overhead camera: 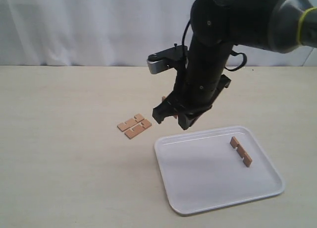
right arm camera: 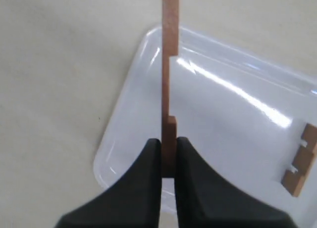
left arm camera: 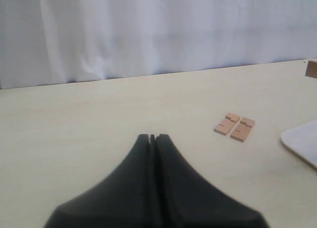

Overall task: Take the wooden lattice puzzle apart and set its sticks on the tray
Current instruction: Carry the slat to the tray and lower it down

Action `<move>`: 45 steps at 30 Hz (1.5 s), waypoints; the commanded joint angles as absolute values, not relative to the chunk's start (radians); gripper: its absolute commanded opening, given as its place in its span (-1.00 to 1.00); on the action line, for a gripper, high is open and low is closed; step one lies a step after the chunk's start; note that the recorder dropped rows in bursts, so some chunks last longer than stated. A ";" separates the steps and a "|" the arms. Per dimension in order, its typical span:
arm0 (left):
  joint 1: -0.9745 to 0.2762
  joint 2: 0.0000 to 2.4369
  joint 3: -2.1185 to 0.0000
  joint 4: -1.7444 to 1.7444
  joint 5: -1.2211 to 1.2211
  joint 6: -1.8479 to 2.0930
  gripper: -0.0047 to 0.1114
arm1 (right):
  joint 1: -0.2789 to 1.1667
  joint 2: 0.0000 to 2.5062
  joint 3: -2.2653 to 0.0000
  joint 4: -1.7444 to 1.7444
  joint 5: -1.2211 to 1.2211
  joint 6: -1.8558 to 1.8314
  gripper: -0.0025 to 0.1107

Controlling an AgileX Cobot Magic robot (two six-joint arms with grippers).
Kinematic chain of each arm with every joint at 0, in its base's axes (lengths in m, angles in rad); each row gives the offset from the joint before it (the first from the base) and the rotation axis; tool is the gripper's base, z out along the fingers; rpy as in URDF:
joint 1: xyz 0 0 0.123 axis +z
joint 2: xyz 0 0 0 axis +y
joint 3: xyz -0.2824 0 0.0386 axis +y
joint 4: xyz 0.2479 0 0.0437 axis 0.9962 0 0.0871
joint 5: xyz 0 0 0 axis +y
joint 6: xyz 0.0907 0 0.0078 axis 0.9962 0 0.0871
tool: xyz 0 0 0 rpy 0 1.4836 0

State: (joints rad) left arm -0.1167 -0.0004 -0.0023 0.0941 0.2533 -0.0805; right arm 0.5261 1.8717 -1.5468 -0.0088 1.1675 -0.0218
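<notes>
The lattice puzzle is apart. Two sticks lie flat side by side on the table left of the tray; the left wrist view shows the same two sticks. A third stick rests inside the tray near its right rim and shows in the right wrist view as a notched stick. My right gripper is shut on one end of a fourth stick, held on edge above the tray's far-left corner. In the exterior view the right gripper hangs above that corner. My left gripper is shut and holds nothing.
A white curtain backs the beige table. The tray's corner shows at the edge of the left wrist view. The right arm's bulky black body hangs over the table's middle. The left arm is out of the exterior view.
</notes>
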 commanded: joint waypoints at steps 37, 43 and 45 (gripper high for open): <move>-0.118 0.000 0.000 0.093 0.242 -0.084 -0.92 | 0.405 1.578 -0.870 -0.224 0.680 0.344 -0.88; -0.118 0.000 0.000 0.093 0.242 -0.084 -0.92 | 0.405 1.680 -0.870 -0.224 0.599 0.344 -0.88; -0.118 0.000 0.000 0.093 0.242 -0.084 -0.92 | 0.405 1.717 -0.870 -0.224 0.570 0.361 -0.88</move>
